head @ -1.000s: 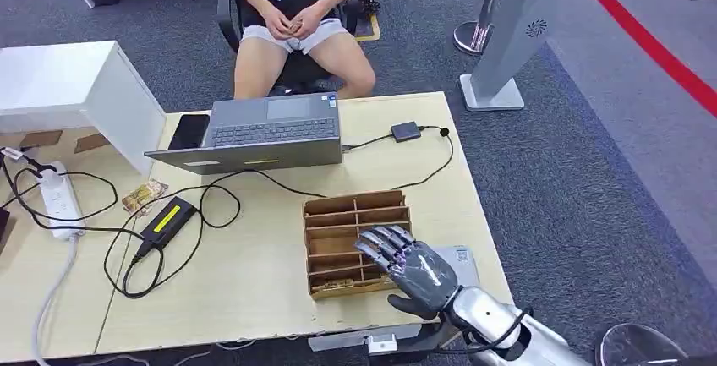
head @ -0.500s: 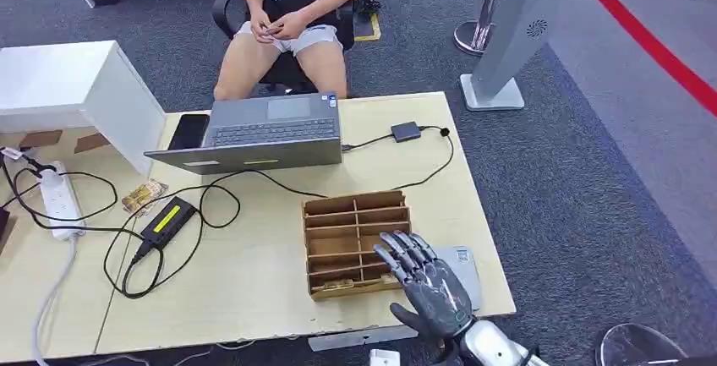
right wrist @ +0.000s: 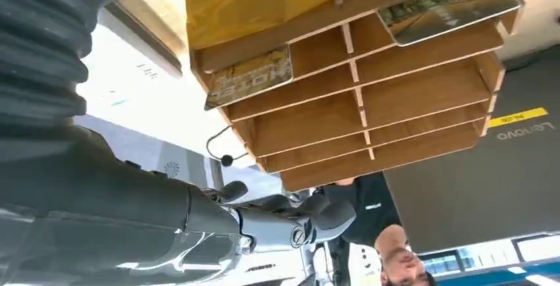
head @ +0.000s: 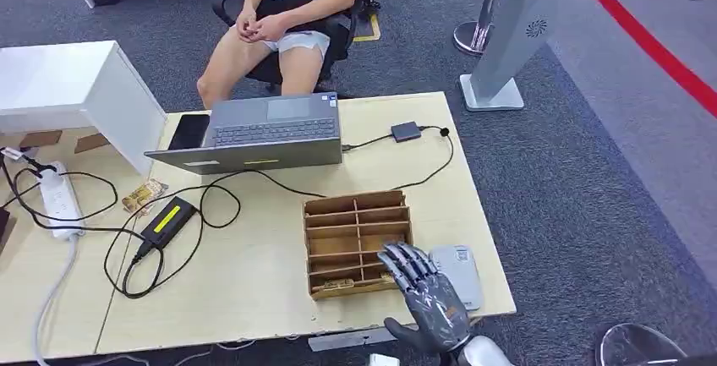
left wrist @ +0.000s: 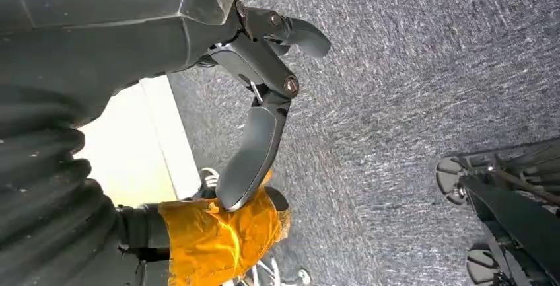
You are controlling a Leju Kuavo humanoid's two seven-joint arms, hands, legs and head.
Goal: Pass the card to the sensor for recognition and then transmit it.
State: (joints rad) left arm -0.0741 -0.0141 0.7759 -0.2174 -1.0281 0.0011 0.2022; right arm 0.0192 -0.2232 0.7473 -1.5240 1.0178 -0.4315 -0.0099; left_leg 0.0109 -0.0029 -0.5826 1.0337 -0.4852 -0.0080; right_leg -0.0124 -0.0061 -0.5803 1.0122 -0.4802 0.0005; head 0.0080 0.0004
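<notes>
Right hand: the right hand [head: 427, 298] hangs over the table's near edge, holding nothing; its fingers [head: 406, 258] are extended and slightly fanned, tips over the near right corner of the wooden organiser [head: 358, 242].
Likely reason: that posture suits a reach into the nearest slots, where the cards sit; this reads as the approach before any grasp.
Card: a card [right wrist: 249, 76] lies in a slot of the organiser close ahead of the fingertips, its edge sticking out, which should give the fingers something to catch. A second card [right wrist: 444, 6] sits in a slot further along. In the head view only a brownish strip shows in the nearest slot [head: 331, 283].
Sensor: a flat grey reader [head: 457, 273] lies just beside the fingers on their outer side, within easy reach of this hand, so a lifted card needs only a short sideways carry.
Left hand: the left hand [left wrist: 257, 101] hangs over carpet, fingers loosely curved and apart, gripping nothing.
Beyond the fingertips: a laptop [head: 262, 133] and cables.
Furthest: a seated person [head: 287, 11], probably the one to receive the card.
</notes>
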